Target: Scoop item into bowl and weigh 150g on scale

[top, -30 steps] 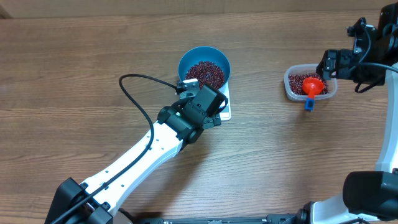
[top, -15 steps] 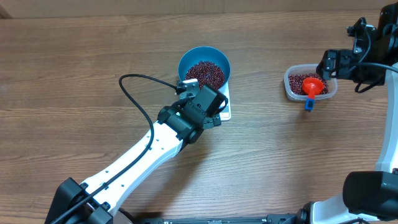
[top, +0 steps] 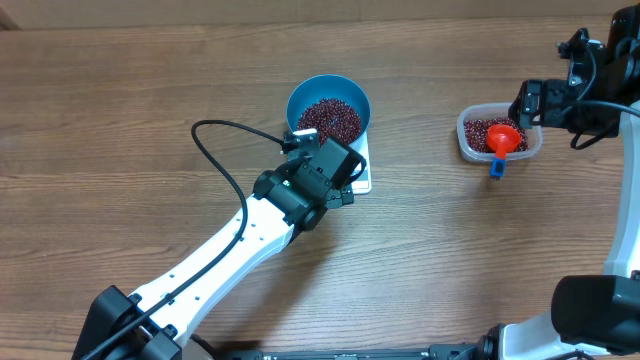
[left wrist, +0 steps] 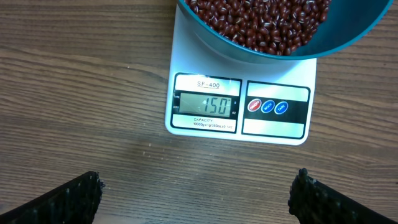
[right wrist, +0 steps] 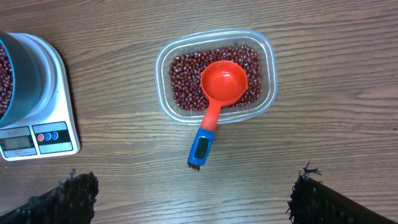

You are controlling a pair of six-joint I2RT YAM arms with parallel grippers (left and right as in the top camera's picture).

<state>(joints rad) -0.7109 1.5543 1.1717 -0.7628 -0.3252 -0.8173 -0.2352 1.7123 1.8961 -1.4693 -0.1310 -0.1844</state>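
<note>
Two pincers spread wide, empty: left gripper (left wrist: 198,186), right gripper (right wrist: 196,186). Bowl (top: 328,110) sits on scale (left wrist: 239,112) at middle of table (top: 120,100); display reads 150. Tub (right wrist: 159,68) toward right edge, scoop (right wrist: 222,84) lying inside. Beans (left wrist: 261,22) fill bowl: likely loose, light, rolling; move via scoop handle.

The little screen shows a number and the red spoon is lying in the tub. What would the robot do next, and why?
Probably just lift the left gripper away from the scale and stop. The display reads 150 with the bowl of beans on the scale. The scoop lies in the tub. The right gripper is open and empty too, so nothing seems left to add.
</note>
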